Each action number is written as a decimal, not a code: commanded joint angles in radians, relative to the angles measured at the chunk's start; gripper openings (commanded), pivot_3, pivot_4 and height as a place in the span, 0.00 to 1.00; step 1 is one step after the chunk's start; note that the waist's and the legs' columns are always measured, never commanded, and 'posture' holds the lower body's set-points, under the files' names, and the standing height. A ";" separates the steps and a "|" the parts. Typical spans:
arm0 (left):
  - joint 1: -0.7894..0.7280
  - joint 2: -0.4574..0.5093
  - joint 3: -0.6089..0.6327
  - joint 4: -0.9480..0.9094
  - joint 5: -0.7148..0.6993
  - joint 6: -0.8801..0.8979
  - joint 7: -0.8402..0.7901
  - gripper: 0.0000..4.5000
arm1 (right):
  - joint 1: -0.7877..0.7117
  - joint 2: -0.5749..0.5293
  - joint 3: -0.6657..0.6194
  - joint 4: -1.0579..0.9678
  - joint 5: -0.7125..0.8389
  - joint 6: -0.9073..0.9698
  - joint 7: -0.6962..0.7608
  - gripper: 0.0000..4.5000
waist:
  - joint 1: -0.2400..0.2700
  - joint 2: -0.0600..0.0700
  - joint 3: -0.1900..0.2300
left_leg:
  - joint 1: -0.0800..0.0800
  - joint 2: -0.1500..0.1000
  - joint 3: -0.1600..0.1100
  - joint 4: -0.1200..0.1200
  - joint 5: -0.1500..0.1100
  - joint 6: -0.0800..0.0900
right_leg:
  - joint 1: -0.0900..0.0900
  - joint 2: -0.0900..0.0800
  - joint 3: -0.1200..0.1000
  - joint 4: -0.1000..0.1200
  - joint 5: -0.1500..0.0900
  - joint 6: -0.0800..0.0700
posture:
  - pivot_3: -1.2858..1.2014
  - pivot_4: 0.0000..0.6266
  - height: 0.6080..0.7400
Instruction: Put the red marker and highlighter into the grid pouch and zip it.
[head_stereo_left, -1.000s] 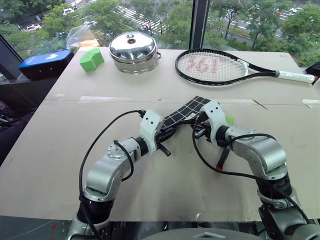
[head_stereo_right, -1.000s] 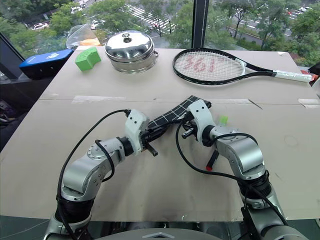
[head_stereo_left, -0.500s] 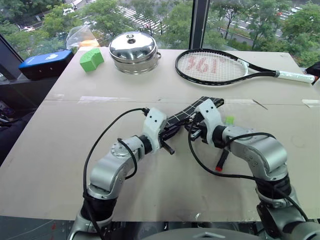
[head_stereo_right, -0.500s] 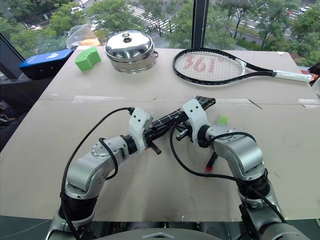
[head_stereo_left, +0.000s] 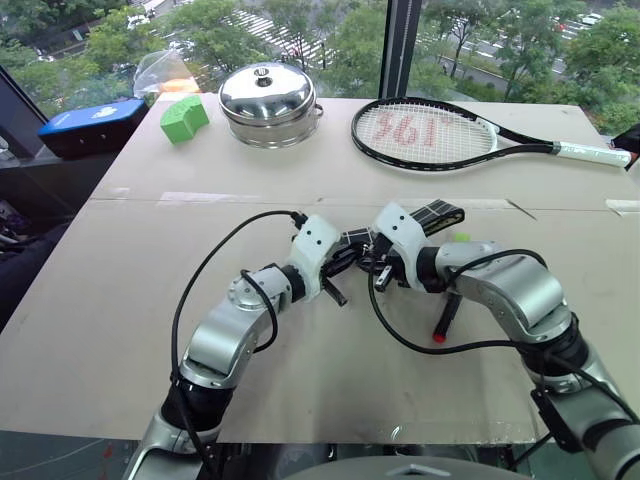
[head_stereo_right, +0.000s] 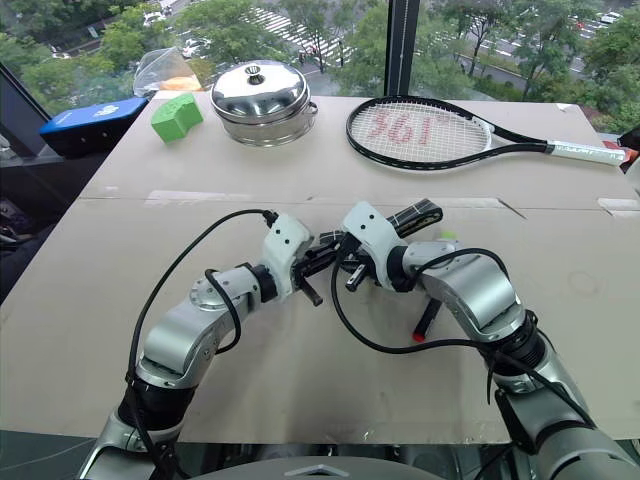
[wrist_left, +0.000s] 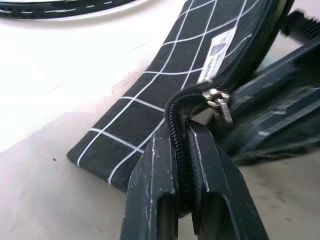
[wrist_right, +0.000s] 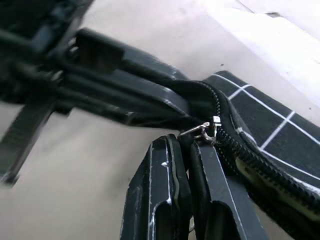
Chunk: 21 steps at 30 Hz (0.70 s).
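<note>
We hold the grid pouch (head_stereo_left: 437, 213) lifted above the table (head_stereo_left: 120, 290), between our two arms near the middle. Our left gripper (wrist_left: 182, 145) has its fingers pressed together on the zipper end of the pouch. Our right gripper (wrist_right: 192, 145) is close to the zipper pull (wrist_right: 205, 131) just beside it. The red marker (head_stereo_left: 446, 317) lies on the table under our right arm, and the highlighter (head_stereo_left: 460, 237) lies near the pouch.
</note>
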 joint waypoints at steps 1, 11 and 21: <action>-0.032 0.001 -0.003 0.001 -0.001 -0.073 -0.038 0.00 | -0.006 0.007 -0.022 0.004 0.017 -0.093 0.046 0.02 | -0.001 0.000 0.000 | 0.000 0.000 0.000 0.000 0.000 0.000 | 0.000 0.000 0.000 0.000 0.000 0.000 | 0.52 0.24 1.00; -0.038 0.063 0.033 0.074 -0.008 -0.202 -0.156 0.00 | 0.168 0.035 -0.421 -0.263 0.257 0.071 -0.028 0.50 | 0.001 0.000 0.000 | -0.001 0.000 -0.001 0.000 0.000 0.000 | 0.000 -0.005 -0.002 -0.001 0.000 0.000 | 0.52 0.24 1.00; -0.042 0.087 0.036 0.072 0.001 -0.223 -0.189 0.00 | 0.134 0.125 -0.482 -0.182 0.218 0.155 -0.267 0.01 | -0.001 0.001 0.001 | 0.000 0.000 0.000 0.000 0.000 0.000 | 0.000 -0.006 -0.002 0.000 0.000 0.000 | 0.52 0.24 1.00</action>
